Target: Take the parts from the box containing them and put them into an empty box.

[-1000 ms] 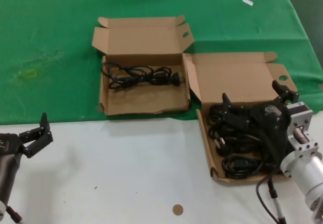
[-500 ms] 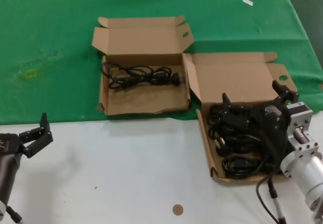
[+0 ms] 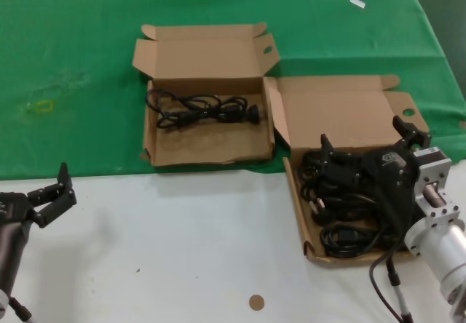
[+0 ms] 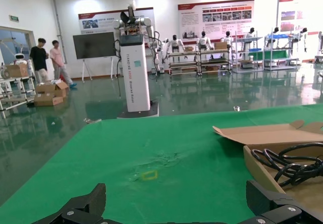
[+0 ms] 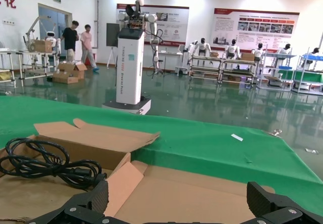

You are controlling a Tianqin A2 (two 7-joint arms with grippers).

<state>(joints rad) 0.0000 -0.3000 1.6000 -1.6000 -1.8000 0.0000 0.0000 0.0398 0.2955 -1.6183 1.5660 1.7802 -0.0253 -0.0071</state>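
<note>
The box containing the parts point(image 3: 295, 185) is at right; its lid has one big side flap with a round hole, and it holds several coiled black cables point(image 3: 342, 214). My right gripper point(image 3: 364, 137) hovers open and empty just above those cables; in the right wrist view point(image 5: 179, 200) it faces the box's lid point(image 5: 202, 193). The box with two ear tabs point(image 3: 207, 145) lies at centre-left and holds one black cable point(image 3: 200, 110), which also shows in the right wrist view point(image 5: 45, 163). My left gripper point(image 3: 49, 188) is open and empty, parked low at the left front.
Green cloth point(image 3: 73, 61) covers the table's back half and the front half is white point(image 3: 182, 243). A small brown disc point(image 3: 255, 302) lies on the white part. A white tag point(image 3: 357, 3) lies far back right. The two boxes nearly touch.
</note>
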